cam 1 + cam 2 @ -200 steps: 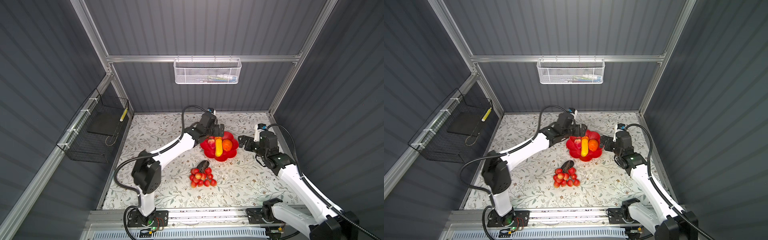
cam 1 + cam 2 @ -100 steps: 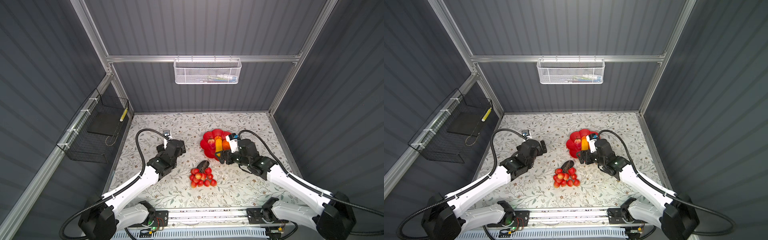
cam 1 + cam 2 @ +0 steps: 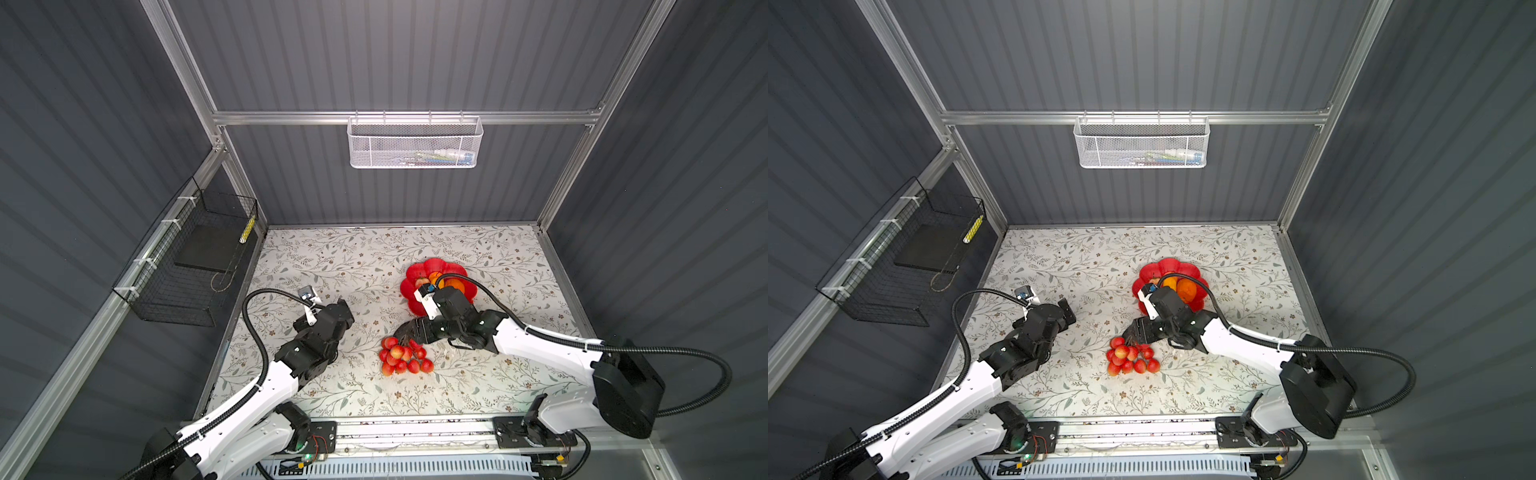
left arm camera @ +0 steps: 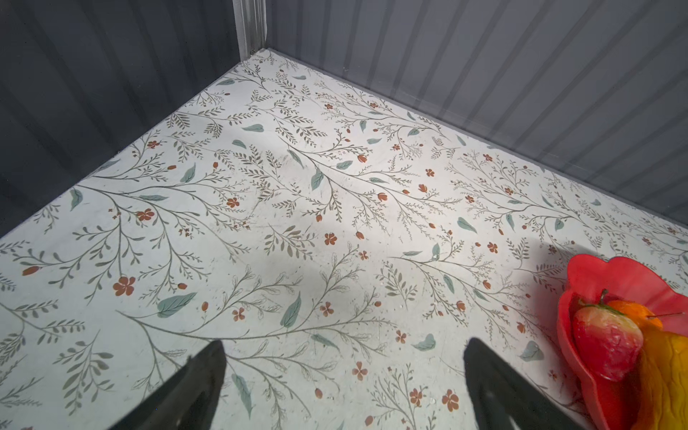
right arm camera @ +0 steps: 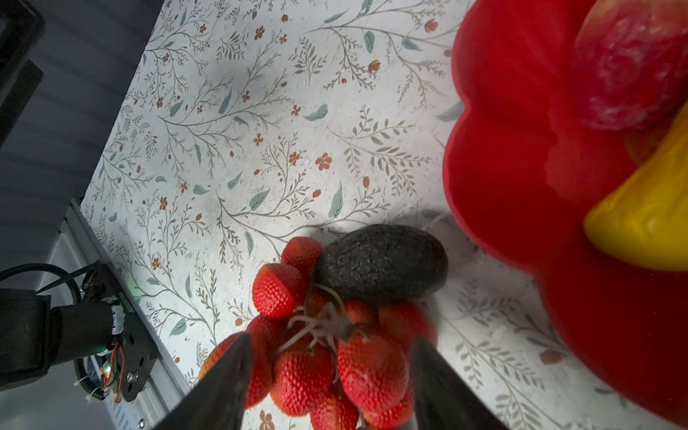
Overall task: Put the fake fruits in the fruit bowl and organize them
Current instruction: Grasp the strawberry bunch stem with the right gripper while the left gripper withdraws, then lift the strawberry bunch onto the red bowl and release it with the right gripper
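Fruit bowl (image 3: 434,264) holds strawberry (image 4: 607,342), yellow fruit (image 5: 640,219) and oranges (image 3: 1185,289). Red bunch (image 3: 401,357) and avocado (image 5: 383,266), touching, lie on the table (image 3: 332,257) just beside it. Right gripper (image 5: 329,340) straddles the bunch; grip cannot be confirmed. Left gripper (image 4: 344,344) is spread and empty.

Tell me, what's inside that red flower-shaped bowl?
A strawberry, a yellow fruit and an orange lie in the bowl. The right arm covers its near side in both top views, so anything there is hidden.
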`<state>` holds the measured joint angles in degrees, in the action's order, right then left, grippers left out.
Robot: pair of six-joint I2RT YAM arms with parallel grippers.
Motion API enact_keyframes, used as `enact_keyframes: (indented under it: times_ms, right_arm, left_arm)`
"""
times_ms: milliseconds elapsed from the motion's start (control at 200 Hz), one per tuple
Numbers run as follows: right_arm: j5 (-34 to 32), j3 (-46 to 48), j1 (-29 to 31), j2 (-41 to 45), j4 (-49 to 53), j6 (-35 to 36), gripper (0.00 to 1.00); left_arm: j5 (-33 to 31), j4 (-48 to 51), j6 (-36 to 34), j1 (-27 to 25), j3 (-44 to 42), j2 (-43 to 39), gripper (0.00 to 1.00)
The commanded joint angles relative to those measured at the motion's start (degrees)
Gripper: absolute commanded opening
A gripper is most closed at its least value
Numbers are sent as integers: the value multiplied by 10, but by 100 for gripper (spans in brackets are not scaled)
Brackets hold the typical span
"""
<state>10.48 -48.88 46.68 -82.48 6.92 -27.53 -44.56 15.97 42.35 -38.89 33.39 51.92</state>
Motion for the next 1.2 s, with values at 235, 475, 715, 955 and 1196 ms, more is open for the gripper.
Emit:
enact_keyframes:
  times_ms: [235,475,715,955,1196]
  right_arm:
    - [4,-48,4,-63,7,-5,36]
    - [0,-69,4,-53,14,-4,8]
    - [-13,-111,1,-8,41,11,0]
    - [23,-176,-29,55,81,13,0]
    - [54,-212,-126,75,81,26,0]
  left_arm:
    - [-23,25,4,4,8,-15,100]
    - [-26,30,0,4,12,-20,100]
    - [-24,34,0,4,13,-20,100]
    - [-23,29,-2,4,7,-36,100]
    - [-17,20,-4,4,4,-39,100]
